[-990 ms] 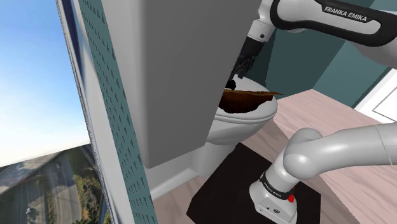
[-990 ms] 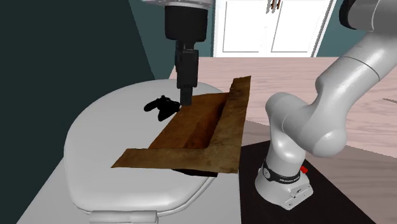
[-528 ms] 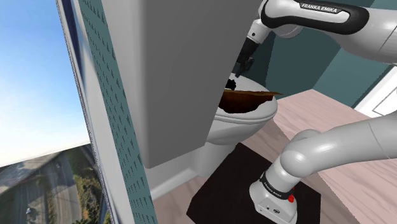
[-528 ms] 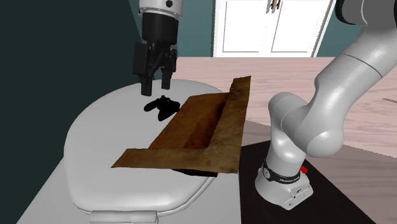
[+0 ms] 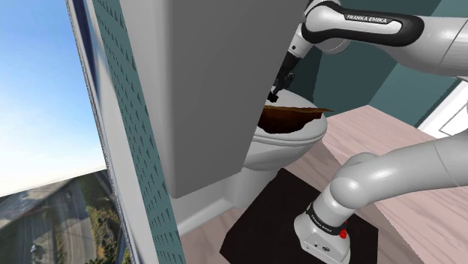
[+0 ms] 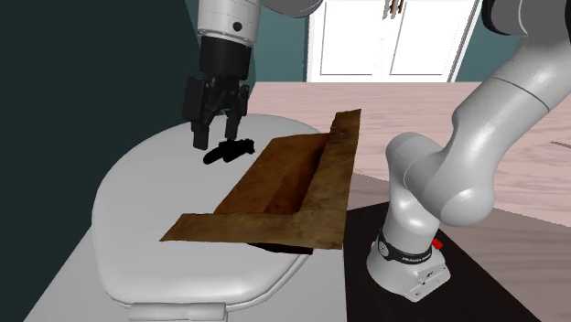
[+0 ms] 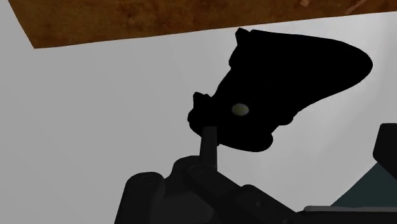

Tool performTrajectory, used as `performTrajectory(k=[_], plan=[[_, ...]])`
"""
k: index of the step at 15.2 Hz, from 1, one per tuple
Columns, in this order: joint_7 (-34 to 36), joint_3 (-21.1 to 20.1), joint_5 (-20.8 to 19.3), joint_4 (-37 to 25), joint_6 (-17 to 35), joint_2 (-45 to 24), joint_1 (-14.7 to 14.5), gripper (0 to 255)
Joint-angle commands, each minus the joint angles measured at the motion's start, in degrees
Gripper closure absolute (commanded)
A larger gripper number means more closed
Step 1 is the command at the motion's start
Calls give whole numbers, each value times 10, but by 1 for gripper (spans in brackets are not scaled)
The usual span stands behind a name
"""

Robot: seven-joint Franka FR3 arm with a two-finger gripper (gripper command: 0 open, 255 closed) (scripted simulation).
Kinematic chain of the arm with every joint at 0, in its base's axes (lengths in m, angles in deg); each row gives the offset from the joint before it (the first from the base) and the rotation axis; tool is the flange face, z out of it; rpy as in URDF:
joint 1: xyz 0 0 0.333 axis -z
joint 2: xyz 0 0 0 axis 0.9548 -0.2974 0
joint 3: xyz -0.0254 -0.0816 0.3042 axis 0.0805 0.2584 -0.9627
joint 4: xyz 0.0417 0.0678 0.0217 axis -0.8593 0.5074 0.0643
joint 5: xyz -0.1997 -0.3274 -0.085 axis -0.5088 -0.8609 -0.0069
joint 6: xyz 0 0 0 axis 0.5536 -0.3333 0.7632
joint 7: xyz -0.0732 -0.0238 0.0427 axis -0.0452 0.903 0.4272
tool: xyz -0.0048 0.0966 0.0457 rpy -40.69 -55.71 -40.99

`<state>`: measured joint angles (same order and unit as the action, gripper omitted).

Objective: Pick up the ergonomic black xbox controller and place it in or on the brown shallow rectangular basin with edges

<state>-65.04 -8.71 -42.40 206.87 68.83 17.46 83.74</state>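
The black controller (image 6: pixel 231 151) lies on the white toilet lid (image 6: pixel 146 197), close beside the long edge of the brown shallow basin (image 6: pixel 284 183). My gripper (image 6: pixel 211 139) hangs just over the controller's end farthest from the basin, fingers open and pointing down, holding nothing. In the wrist view the controller (image 7: pixel 286 79) sits between and just beyond my fingers (image 7: pixel 208 137), with the basin's edge (image 7: pixel 159 19) past it. From the shoulder view the gripper (image 5: pixel 277 91) reaches down behind a grey panel toward the basin (image 5: pixel 289 117).
The basin rests across the toilet seat (image 5: pixel 296 146), overhanging it toward the arm's base (image 6: pixel 407 261). A tall grey panel (image 5: pixel 210 90) blocks much of the shoulder view. A dark mat (image 5: pixel 259 225) lies under the stand. White doors (image 6: pixel 393 41) stand behind.
The gripper moved from the basin's edge to the second exterior view's left, turned about its axis, and came down over the controller. The controller has turned and shifted; the basin has not moved.
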Motion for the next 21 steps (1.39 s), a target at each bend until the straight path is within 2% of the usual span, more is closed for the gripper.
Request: performTrajectory(k=[1, 6, 7, 15, 16, 21], plan=[[3, -3, 2, 10, -12, -4, -3, 0], [3, -1, 2, 10, -11, -4, -5, 0], [3, -1, 1, 13, -12, -1, -4, 255], [-2, 2, 3, 0, -5, -23, -5, 255], [6, 3, -1, 10, -11, -4, -10, 255], [14, 5, -4, -30, -47, -7, -13, 255]])
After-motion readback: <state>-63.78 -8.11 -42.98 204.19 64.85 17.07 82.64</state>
